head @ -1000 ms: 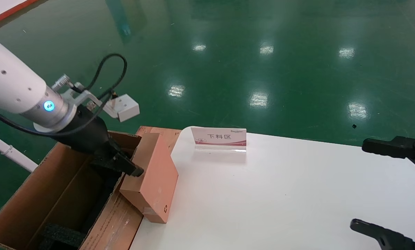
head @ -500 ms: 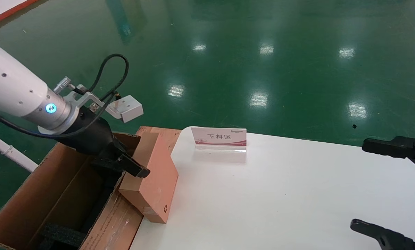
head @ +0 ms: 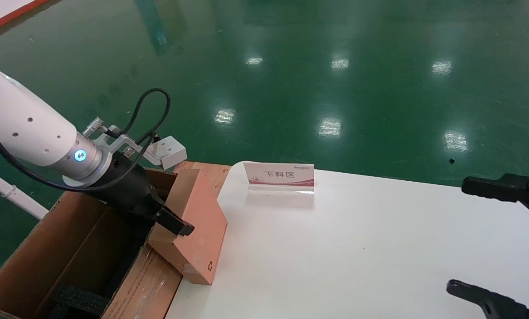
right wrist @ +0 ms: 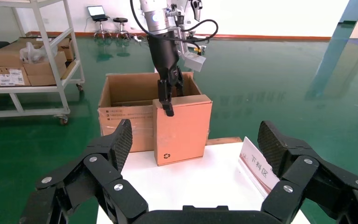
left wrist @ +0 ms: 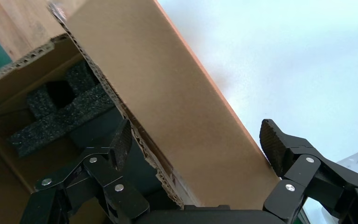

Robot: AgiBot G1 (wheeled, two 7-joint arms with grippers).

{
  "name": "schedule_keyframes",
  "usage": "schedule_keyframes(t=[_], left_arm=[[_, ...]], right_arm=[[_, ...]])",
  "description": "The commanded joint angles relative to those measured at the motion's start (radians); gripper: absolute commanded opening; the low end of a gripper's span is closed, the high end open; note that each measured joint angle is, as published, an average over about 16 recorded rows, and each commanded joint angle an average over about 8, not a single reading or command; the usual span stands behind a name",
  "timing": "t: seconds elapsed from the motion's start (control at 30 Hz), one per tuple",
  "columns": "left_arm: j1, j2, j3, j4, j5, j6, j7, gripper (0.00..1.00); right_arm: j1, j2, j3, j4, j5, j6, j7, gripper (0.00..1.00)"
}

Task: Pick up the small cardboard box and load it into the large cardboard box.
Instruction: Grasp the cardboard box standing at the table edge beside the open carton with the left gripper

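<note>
The small cardboard box [head: 202, 230], salmon-brown with a recycling mark, stands on its edge at the table's left rim and leans against the large cardboard box [head: 69, 239]. My left gripper [head: 169, 219] is open and straddles the small box's top edge [left wrist: 177, 102]. One finger [left wrist: 121, 144] hangs inside the large box beside its corrugated wall [left wrist: 98, 88]. The other finger [left wrist: 272, 144] is at the small box's table-side face. From the right wrist view the small box [right wrist: 184, 128] stands upright with the left gripper [right wrist: 168, 100] over it. My right gripper [head: 474, 239] is parked open at the table's right.
Black foam blocks [head: 76, 299] lie inside the large box. A small sign stand [head: 278, 176] sits at the far edge of the white table [head: 357, 248]. Green floor surrounds the table. A shelf cart [right wrist: 28, 65] with cartons stands far behind the large box.
My left gripper has come down and slightly toward the table, lowering over the small box's top edge. The small box has barely shifted. The right arm has not moved.
</note>
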Motion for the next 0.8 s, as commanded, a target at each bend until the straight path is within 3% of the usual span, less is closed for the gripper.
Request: schedule_keyframes(t=[0.03,0.1,0.13,0.27,0.37,0.4,0.53,0.57,0.8], left_arm=[[0.009,-0.001,0.003,0.0,0.002,-0.008,0.002,1.0],[0.014,-0.004,0.002,0.0,-0.003,-0.013,0.009,1.0],[0.015,-0.005,0.002,0.0,-0.005,-0.015,0.012,0.94],[0.019,-0.007,0.001,0.0,-0.01,-0.019,0.017,0.44],[0.018,-0.007,0.0,0.0,-0.009,-0.018,0.014,0.06],[0.018,-0.007,0.0,0.0,-0.009,-0.018,0.014,0.0],[0.016,-0.006,0.0,0.0,-0.007,-0.016,0.011,0.0],[0.016,-0.005,0.0,0.0,-0.007,-0.016,0.01,0.0],[0.014,-0.004,0.0,0.001,-0.005,-0.014,0.008,0.0]], right_arm=[[0.0,0.0,0.0,0.0,0.0,0.0,0.0,1.0],[0.0,0.0,0.0,0.0,0.0,0.0,0.0,1.0],[0.0,0.0,0.0,0.0,0.0,0.0,0.0,1.0],[0.0,0.0,-0.001,0.0,0.0,0.0,0.0,1.0],[0.0,0.0,-0.001,0.0,0.0,0.0,0.0,0.65],[0.0,0.0,-0.001,0.0,0.0,0.0,0.0,0.53],[0.0,0.0,-0.001,0.0,0.0,0.0,0.0,0.03],[0.0,0.0,-0.001,0.0,0.0,0.0,0.0,0.0],[0.0,0.0,-0.001,0.0,0.0,0.0,0.0,0.0]])
